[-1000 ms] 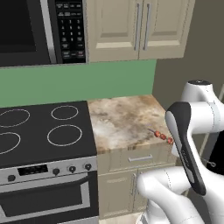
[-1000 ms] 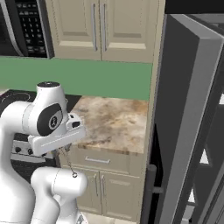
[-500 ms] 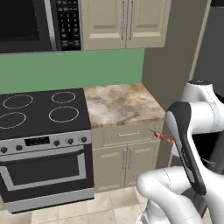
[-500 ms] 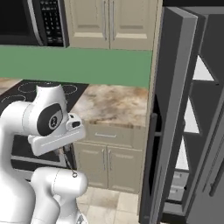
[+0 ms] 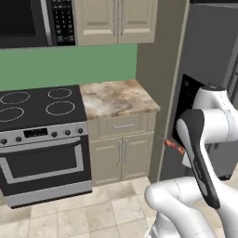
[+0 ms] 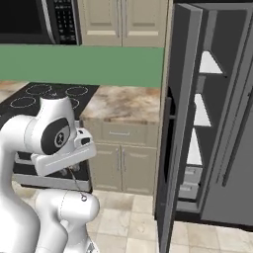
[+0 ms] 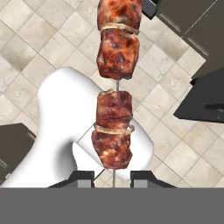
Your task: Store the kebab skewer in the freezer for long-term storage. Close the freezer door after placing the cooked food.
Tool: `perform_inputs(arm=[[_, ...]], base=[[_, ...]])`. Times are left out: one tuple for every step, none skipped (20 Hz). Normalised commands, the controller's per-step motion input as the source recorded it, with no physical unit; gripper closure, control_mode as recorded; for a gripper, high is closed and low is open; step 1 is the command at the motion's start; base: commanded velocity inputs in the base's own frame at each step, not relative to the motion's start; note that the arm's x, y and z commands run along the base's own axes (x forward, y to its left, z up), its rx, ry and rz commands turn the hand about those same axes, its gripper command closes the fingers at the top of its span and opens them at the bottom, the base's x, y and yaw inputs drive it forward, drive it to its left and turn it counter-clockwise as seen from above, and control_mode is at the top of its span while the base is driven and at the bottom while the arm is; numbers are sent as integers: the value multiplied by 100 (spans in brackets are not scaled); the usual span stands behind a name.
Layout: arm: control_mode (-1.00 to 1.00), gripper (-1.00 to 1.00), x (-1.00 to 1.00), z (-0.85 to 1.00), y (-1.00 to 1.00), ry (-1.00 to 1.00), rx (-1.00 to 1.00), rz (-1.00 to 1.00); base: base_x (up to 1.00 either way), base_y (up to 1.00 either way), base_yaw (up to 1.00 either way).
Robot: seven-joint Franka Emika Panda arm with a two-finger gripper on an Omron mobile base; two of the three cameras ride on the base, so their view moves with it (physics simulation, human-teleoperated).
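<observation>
Kebab skewer (image 7: 114,87) sits clamped in the closed end effector (image 7: 113,178), above tiled floor (image 7: 39,39).

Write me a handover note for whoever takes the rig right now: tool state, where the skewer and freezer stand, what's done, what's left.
Tool: shut on the skewer, gripping the stick's bare end; the meat chunks hang out over the floor tiles.
Skewer: held off the counter, showing as a red bit beside the forearm in the left base view.
Freezer: its door stands open, white shelves and drawers showing.
Done: skewer picked up, door opened.
Left: reach into the freezer, set the skewer on a shelf, release, withdraw, close the door.
</observation>
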Motion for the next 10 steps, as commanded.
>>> perform_inputs(arm=[[100,100,0,0,0,0,0,0],[100,100,0,0,0,0,0,0],[100,100,0,0,0,0,0,0],[100,100,0,0,0,0,0,0],[100,100,0,0,0,0,0,0],[100,100,0,0,0,0,0,0],[100,100,0,0,0,0,0,0],[100,100,0,0,0,0,0,0],[100,100,0,0,0,0,0,0],[100,100,0,0,0,0,0,0]], base=[[-61,0,-31],[-52,0,-36],[-44,-4,-41],[-39,-13,-45],[-29,-18,-49],[-21,-30,-54],[-11,-46,-59],[-10,-58,-61],[-10,-57,-62],[-10,-59,-63]])
